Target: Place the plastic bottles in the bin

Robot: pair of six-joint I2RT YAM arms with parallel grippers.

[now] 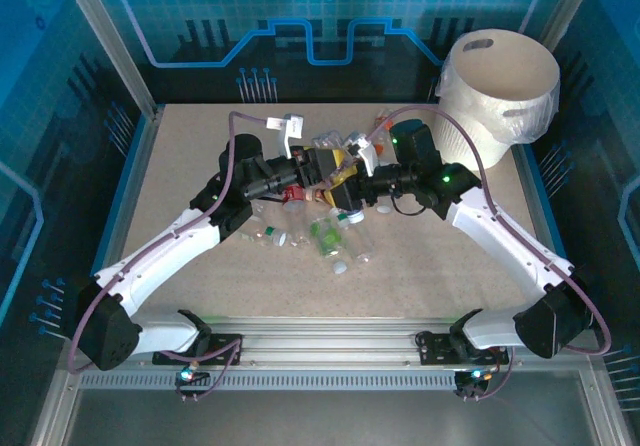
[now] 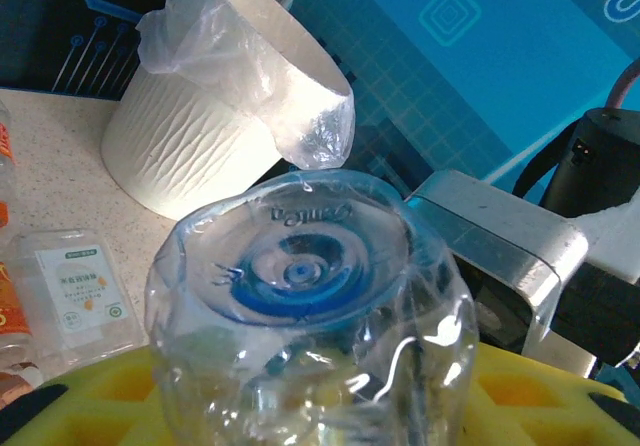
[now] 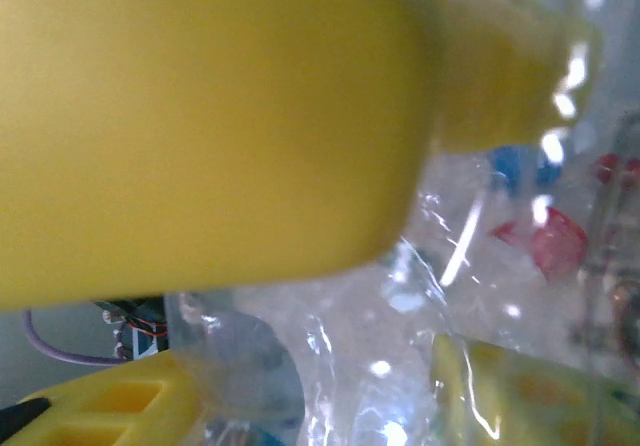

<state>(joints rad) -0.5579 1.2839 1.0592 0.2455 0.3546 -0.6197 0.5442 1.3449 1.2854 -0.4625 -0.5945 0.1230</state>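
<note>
The speckled tabletop [image 1: 450, 266] sat inside blue-patterned walls. The left gripper [image 2: 310, 416] was half open around a clear bottle [image 2: 300, 296], its yellow fingers [image 2: 540, 386] at the body and the blue-tinted base turned toward the wrist camera. The right gripper [image 3: 440, 296] had crumpled clear plastic between its yellow pads [image 3: 200, 116] — whether it gripped, we could not tell. Around both, the other bottles [image 1: 325, 236] lay scattered mid-table. The bin [image 1: 495, 106] stood well apart at the far right corner. We judged these bottles light, thin-walled, slippery and easily dented — best taken gently across the middle of the body.
</note>
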